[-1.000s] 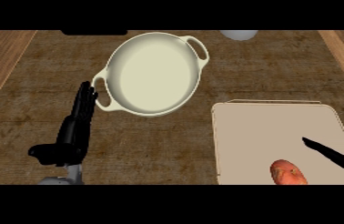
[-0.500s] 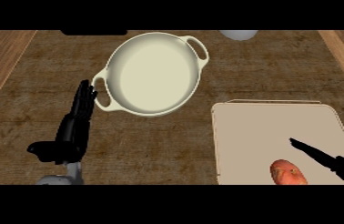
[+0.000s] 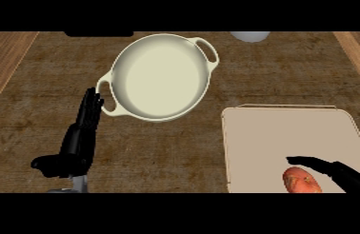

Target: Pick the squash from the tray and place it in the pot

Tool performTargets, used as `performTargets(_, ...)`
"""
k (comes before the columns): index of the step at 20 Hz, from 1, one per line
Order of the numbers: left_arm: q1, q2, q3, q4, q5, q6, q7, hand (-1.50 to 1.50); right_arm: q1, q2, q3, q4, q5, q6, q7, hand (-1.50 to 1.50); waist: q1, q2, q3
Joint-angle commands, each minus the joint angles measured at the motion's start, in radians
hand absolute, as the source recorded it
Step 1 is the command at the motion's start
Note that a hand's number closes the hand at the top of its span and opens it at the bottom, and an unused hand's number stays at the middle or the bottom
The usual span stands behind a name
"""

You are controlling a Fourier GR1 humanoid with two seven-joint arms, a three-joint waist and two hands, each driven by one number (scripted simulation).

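Brown woodgrain counter [image 3: 281, 71]. Cream oval pot [image 3: 160, 76], two loop handles, nothing inside. Beige rounded-rectangle tray [image 3: 281, 138] at right. Left hand [image 3: 79, 141] black, fingers straight, resting beside pot. Right hand [image 3: 330, 169] released, fingers extended just above orange bumpy squash [image 3: 301, 180] on tray's near edge.

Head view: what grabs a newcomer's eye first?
The big cream two-handled pot at upper centre on the brown counter, nothing in it. Then the orange squash at the beige tray's near edge, lower right, with the black right hand just beside it. The left hand rests open at left.
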Motion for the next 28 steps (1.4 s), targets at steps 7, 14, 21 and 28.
performTargets(7,-0.057,-0.009,0.030,0.057,0.001,-0.032,0.004,0.00,-0.151,0.074,-0.041,0.130,0.069,-0.123,-0.086,1.50,0.002,0.001,0.000)
performTargets(14,-0.016,-0.008,0.023,0.025,-0.006,-0.042,0.000,0.00,-0.113,0.283,0.185,-0.153,0.276,-0.247,0.157,1.50,0.025,0.001,-0.005)
performTargets(21,-0.049,-0.022,-0.039,0.016,-0.021,-0.072,0.006,0.00,-0.320,0.376,0.361,-0.159,0.521,-0.250,0.360,1.50,0.165,0.007,-0.017)
performTargets(28,-0.067,-0.040,-0.063,0.044,-0.030,-0.072,0.018,0.00,-0.523,0.491,0.550,-0.132,0.656,-0.412,0.646,1.50,0.169,0.003,-0.007)
